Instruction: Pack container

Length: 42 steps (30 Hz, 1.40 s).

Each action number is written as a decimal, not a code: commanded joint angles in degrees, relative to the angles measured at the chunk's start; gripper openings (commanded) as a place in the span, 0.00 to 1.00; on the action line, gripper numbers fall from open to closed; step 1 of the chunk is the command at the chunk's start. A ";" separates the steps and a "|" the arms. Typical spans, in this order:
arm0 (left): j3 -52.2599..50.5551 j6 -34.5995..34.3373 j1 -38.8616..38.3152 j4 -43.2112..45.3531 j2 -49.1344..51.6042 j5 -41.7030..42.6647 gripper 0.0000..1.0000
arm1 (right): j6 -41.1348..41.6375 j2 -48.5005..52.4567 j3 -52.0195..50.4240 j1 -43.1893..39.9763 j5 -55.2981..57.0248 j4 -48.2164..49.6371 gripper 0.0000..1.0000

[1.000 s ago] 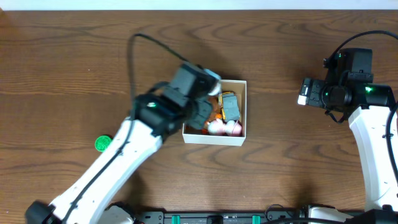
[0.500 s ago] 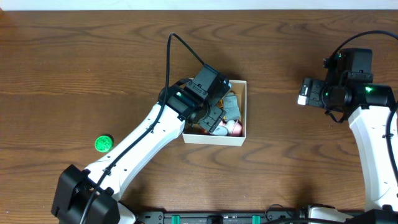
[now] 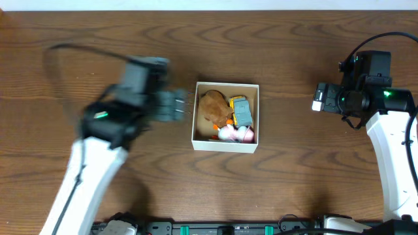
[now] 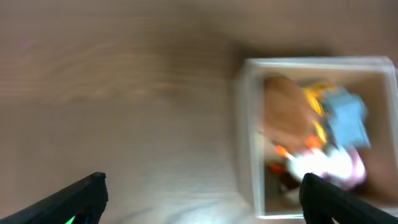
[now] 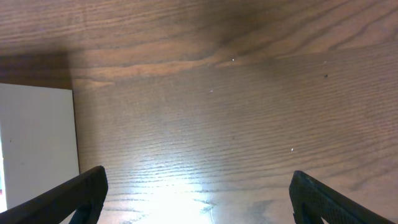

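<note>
I see my left gripper (image 3: pixel 175 106) just left of the container (image 3: pixel 225 145), jaws spread wide. My right gripper (image 5: pixel 198 174), also spread, sits well off to its right.

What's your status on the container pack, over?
Left gripper open, empty, just left of container. Right gripper open, empty, off to its right. Inside: brown plush, small toys. Nothing over the opening.

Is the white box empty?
No, the box holds several toys, among them a brown one and pink ones.
</note>
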 commanded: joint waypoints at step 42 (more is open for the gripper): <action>-19.50 -10.01 38.97 12.79 29.40 2.60 0.98 | -1.05 0.39 0.09 -0.13 -0.02 -1.31 0.95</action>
